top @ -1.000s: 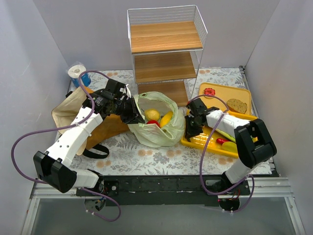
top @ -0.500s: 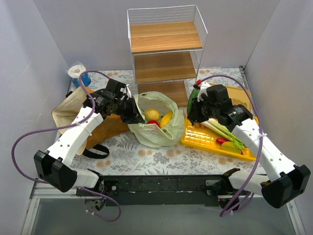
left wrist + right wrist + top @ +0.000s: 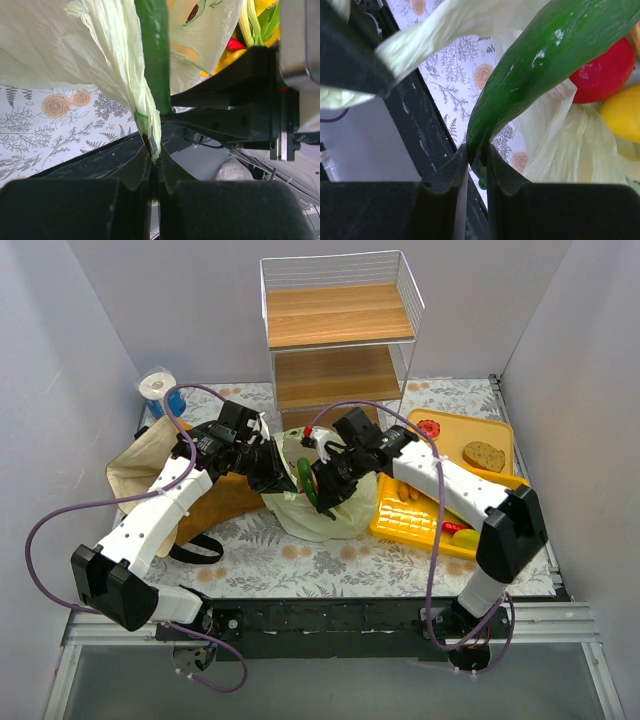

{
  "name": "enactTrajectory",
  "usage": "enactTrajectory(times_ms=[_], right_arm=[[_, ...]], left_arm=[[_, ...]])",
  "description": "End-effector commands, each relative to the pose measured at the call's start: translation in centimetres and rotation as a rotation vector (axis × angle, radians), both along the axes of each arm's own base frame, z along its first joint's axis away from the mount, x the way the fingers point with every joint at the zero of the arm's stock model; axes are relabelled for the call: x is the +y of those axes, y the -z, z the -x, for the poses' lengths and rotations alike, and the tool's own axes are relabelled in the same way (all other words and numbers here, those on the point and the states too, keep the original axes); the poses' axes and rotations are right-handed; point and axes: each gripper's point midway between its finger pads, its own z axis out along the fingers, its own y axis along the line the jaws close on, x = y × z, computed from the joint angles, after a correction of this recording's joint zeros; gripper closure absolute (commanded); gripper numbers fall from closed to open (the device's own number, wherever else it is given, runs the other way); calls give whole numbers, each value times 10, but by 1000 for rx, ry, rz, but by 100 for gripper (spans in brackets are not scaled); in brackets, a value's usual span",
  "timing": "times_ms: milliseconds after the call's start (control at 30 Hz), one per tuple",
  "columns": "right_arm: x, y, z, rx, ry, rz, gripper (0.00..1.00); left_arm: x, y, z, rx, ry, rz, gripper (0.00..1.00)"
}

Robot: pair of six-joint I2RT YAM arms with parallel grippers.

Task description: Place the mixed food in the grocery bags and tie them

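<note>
Shelving (image 3: pixel 340 340) of wire and wood stands well beyond both sets of fingers and has no part in the job. Nearer, the brown bag (image 3: pixel 135 468) lies slumped behind the left gripper (image 3: pixel 272 478), with nothing touching it. Just ahead of those fingers sits the pale-green plastic bag (image 3: pixel 335 518). The left gripper is pinched tight on a fold of its rim, seemingly to hold the mouth open and steady. The yellow tray (image 3: pixel 400 525) lies behind the right gripper (image 3: pixel 318 484), with a few pieces on it. The right fingers are nearly together, nipping the tip of a long green pepper (image 3: pixel 303 480) that hangs over the bag's mouth, I'd guess so it can drop inside. Beyond those fingertips, down in the bag, rest a red tomato (image 3: pixel 605 75) and a yellow lemon (image 3: pixel 624 114).
</note>
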Motion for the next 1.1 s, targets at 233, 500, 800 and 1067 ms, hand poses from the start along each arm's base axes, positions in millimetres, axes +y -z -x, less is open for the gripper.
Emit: enactTrajectory(times_ms=[233, 500, 800, 1067], right_arm=[[26, -2, -79, -44, 50, 92, 99], [-10, -14, -97, -235, 113, 213, 34], [-113, -29, -76, -357, 494, 199, 18], [-246, -4, -119, -163, 963, 295, 21]], left_arm=[[2, -22, 1, -60, -8, 31, 100], [2, -20, 0, -55, -13, 30, 100], [-2, -15, -3, -44, -2, 30, 100], [-6, -12, -5, -40, 27, 35, 100]])
